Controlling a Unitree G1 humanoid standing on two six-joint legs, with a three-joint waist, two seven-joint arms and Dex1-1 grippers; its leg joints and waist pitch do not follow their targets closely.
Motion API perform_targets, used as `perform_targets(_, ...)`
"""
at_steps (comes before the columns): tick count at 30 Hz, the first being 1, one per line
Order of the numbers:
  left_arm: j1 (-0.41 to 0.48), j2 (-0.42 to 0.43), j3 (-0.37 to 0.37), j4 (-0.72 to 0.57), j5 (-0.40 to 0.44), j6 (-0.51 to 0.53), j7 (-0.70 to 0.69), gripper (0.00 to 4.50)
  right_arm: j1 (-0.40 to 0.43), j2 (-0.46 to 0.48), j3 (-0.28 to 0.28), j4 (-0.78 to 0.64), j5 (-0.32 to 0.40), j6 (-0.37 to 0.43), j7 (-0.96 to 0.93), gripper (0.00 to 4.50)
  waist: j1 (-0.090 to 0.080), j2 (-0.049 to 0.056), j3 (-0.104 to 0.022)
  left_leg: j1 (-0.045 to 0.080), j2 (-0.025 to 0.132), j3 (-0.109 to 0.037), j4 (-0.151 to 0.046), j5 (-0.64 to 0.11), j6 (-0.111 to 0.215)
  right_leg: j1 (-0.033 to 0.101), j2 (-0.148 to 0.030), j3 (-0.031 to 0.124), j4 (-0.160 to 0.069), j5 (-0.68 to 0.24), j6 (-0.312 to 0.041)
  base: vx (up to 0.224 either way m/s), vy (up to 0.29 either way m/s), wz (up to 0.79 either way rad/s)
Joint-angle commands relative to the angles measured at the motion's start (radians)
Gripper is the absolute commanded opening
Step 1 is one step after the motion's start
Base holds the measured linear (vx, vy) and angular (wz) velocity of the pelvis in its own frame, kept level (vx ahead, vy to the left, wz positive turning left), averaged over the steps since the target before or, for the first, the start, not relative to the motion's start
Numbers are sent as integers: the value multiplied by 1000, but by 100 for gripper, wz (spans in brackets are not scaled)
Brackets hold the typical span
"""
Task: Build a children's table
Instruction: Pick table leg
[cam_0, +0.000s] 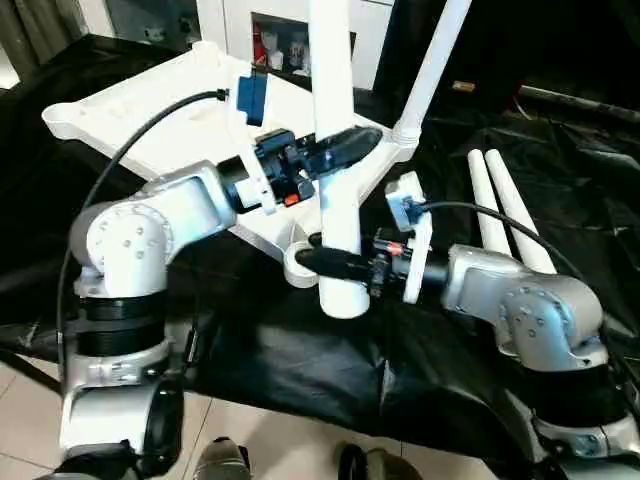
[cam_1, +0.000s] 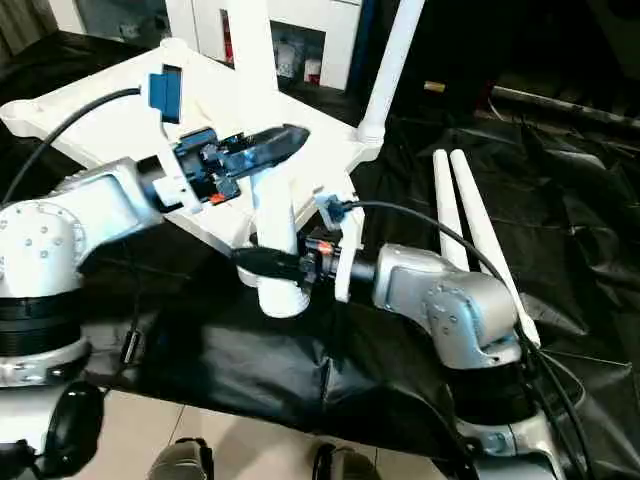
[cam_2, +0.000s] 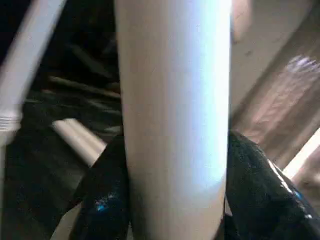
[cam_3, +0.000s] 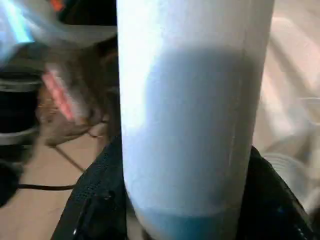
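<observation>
Both tools around upright leg, beside tabletop socket.

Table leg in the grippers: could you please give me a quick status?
Both grippers, left and right, clamp the upright leg. Its lower end hangs beside the near corner socket, not seated. One leg already fitted; two spare legs lying by.

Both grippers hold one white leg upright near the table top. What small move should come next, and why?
Probably shift the held leg toward the empty corner socket and line its bottom end up over it. The left gripper and right gripper both clamp this leg, and its end hangs just beside the socket, not in it. One leg already stands in the table top.
</observation>
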Motion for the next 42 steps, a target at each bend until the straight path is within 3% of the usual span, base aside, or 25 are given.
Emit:
perform_targets(1,-17,-4,-31,-44,28,-8,27,298,-10,-6,-10,20,-26,-18,-25,197,1,16,-99,16,-18,14,-70,-232,-58,66,-29,22,-74,-295,-110,0,0,0)
perform_targets(7,-19,-44,-37,-26,113,-15,192,286,-19,-4,5,37,-66,-52,-48,196,-1,14,-99,14,-19,15,-68,-226,-55,68,-27,23,-73,-275,-111,0,0,0)
perform_targets(16,-30,-60,8,2,89,-28,203,203,-16,-8,27,35,-83,-71,-42,196,-1,13,-100,14,-22,16,-66,-232,-49,66,-26,21,-76,-297,-111,0,0,0)
perform_targets(20,-26,-59,7,-20,71,-27,178,189,-12,-14,46,33,-109,-96,-39,196,0,13,-103,15,-20,16,-66,-221,-48,67,-26,21,-72,-266,-125,0,0,0)
perform_targets(22,-23,-61,9,-29,61,-23,172,187,-11,-14,56,35,-132,-116,-44,265,0,15,-103,15,-20,17,-65,-228,-48,67,-27,22,-73,-273,-126,0,0,0)
perform_targets(29,-13,-12,-38,-44,59,-32,75,185,-30,-48,55,39,-142,-164,12,319,2,18,-109,19,-18,16,-64,-225,-47,69,-27,22,-69,-268,-126,0,0,0)
perform_targets(31,-16,6,-56,-47,66,-36,53,185,-32,-69,55,36,-136,-166,41,322,2,14,-110,17,-18,17,-64,-216,-45,71,-27,22,-67,-246,-137,0,0,0)
perform_targets(42,-18,71,-123,-62,74,-27,-50,185,-52,-115,44,38,-70,-105,142,324,6,14,-116,17,-17,19,-60,-191,-35,74,-29,22,-61,-221,-168,0,0,0)
